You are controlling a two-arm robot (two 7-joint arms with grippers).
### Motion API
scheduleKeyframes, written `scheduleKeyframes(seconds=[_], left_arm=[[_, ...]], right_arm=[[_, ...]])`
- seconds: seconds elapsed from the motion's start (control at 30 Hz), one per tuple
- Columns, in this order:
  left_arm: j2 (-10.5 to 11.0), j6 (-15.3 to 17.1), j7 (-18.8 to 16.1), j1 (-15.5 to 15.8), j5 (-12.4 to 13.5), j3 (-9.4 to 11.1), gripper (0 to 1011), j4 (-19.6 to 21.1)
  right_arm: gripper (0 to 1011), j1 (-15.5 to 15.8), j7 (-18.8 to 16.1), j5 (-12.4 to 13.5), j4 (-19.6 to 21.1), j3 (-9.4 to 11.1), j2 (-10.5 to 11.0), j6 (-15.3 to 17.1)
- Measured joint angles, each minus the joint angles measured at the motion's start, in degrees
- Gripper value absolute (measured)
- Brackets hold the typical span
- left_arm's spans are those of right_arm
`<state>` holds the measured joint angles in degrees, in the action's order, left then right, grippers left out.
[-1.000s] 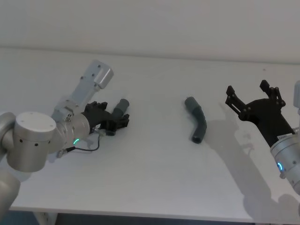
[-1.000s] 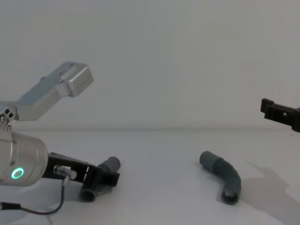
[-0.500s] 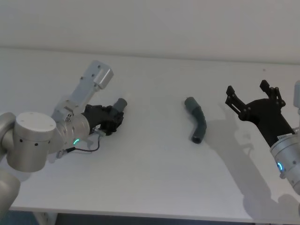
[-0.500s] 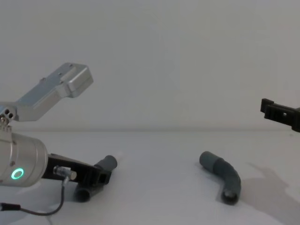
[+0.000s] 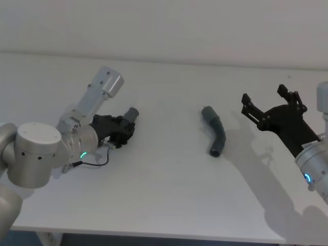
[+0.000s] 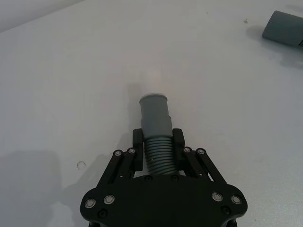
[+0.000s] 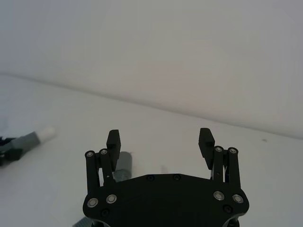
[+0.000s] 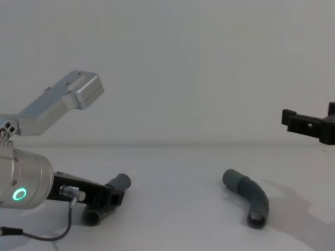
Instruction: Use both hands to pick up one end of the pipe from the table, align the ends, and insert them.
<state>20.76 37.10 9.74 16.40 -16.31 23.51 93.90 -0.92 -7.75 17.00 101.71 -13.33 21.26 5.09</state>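
My left gripper [image 5: 124, 129] is shut on the ribbed middle of one dark grey pipe piece [image 6: 156, 118] lying low on the table [image 5: 164, 179] at the left. That piece's grey cuff and grey spigot tip [image 6: 153, 76] stick out past the fingers. In the chest view the same gripper [image 8: 107, 197] holds the piece [image 8: 121, 182] near the surface. The other bent pipe piece [image 5: 215, 131] lies free at the table's middle, also seen as a grey elbow [image 8: 249, 193]. My right gripper [image 5: 269, 105] hangs open above the table to that piece's right, nothing between its fingers [image 7: 113, 140].
The white table runs wide around both pieces, with bare surface in front of them [image 8: 178, 219]. A plain wall [image 8: 183, 68] closes the far side. The table's front edge [image 5: 154, 237] lies close to me.
My left gripper closed on the left pipe piece. The right gripper has shifted left and a little farther out, toward the middle piece, still open.
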Motion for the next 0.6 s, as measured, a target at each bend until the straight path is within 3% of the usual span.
scheduleKeyframes(seconds=[0.2, 0.33, 0.6], left_arm=[[0.0, 0.0, 0.0, 0.0, 0.0, 0.0, 354, 0.0], [0.0, 0.0, 0.0, 0.0, 0.0, 0.0, 354, 0.0], [0.0, 0.1, 0.0, 0.0, 0.0, 0.0, 354, 0.0]], right_arm=[[1002, -1.5, -2.9, 0.9, 0.6, -0.4, 1.7, 3.7], [1002, -3.0, -5.1, 1.7, 1.3, -1.0, 3.0, 8.1], [1002, -5.1, -5.9, 2.3, 2.2, -2.2, 3.8, 15.2]])
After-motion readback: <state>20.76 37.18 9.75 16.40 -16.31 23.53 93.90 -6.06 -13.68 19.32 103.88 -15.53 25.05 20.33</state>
